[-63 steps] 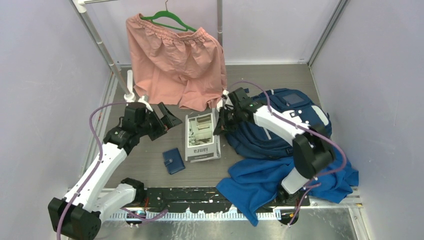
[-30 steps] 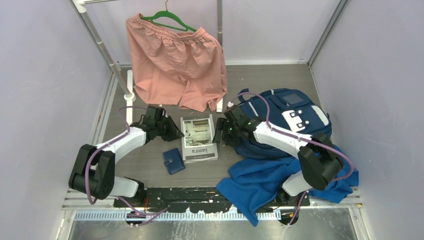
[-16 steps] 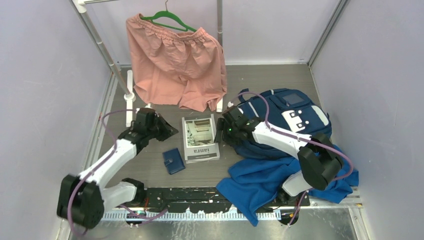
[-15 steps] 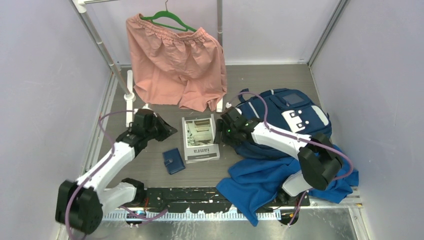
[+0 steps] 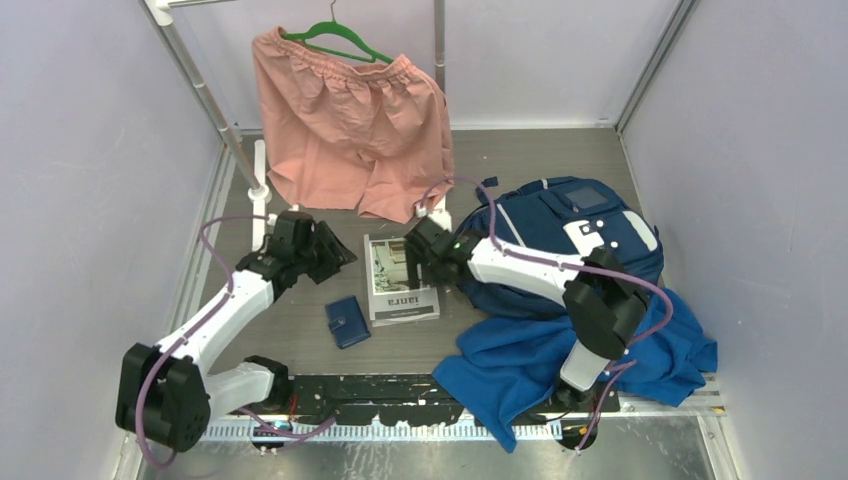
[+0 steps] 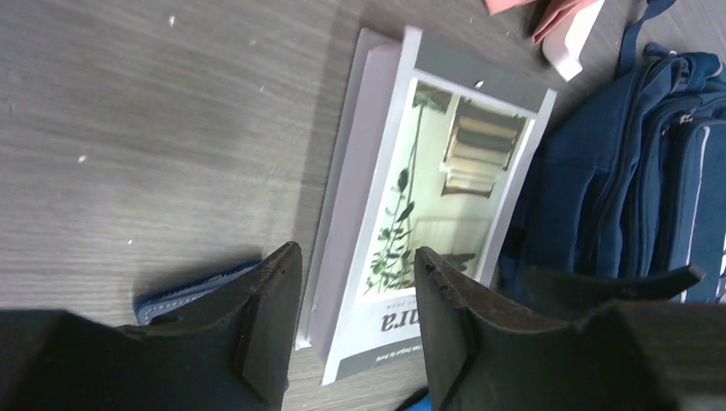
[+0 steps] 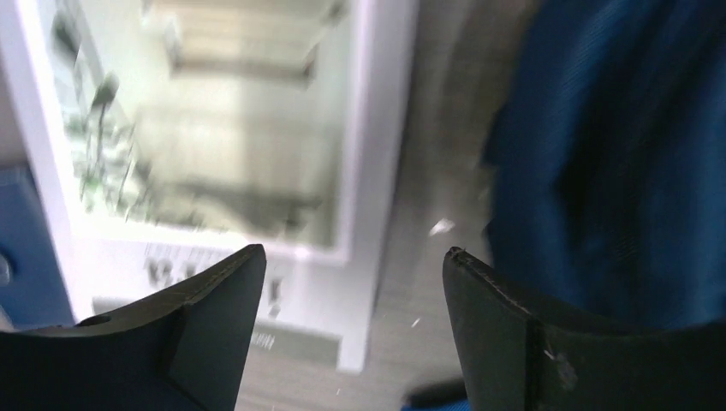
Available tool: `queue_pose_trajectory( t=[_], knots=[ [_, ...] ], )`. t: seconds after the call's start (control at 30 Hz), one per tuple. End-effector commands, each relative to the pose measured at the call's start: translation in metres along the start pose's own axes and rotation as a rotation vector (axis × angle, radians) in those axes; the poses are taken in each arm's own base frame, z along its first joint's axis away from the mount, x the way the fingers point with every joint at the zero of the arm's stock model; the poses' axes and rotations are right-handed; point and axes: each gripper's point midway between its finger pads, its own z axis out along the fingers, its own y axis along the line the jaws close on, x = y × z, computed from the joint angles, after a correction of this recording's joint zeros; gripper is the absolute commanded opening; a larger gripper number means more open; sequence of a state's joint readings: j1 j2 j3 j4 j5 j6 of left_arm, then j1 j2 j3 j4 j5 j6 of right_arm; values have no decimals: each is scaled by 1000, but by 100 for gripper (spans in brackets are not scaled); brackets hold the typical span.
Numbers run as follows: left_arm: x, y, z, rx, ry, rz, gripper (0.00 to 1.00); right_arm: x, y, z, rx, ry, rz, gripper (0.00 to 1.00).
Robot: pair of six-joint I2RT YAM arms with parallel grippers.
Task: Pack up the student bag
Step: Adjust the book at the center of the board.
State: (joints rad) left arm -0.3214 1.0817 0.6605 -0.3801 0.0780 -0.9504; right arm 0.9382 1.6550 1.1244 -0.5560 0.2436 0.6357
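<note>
So the student bag [image 5: 560, 225] is found lying flat toward the right edge of the desk [image 5: 520, 160]. A royal-blue cloth [image 5: 540, 370] is bunched against its near side, down by the near-right corner. The right hand [image 7: 353, 257] is held wide open with nothing in it, over the right edge of a book [image 5: 400, 278] just beside the bag. The left hand [image 6: 355, 257] is opened too and kept empty, near the book's left edge, with a small wallet [image 5: 347, 322] close by.
</note>
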Motion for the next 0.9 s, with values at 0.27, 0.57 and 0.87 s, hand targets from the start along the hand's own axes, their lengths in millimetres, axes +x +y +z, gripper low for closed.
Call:
queue_pose_trajectory(
  t=[0.27,0.57,0.87],
  knots=[
    [-44,-5,-17,-66,-37,125,60,-101,10,55,-280,90,152,88],
    [-55,27,-43,-85,-88,68,71,-133,113,45,-453,90,-126,88],
    [-57,18,-16,-42,57,58,71,-150,42,-17,-148,-229,-127,92]
  ],
)
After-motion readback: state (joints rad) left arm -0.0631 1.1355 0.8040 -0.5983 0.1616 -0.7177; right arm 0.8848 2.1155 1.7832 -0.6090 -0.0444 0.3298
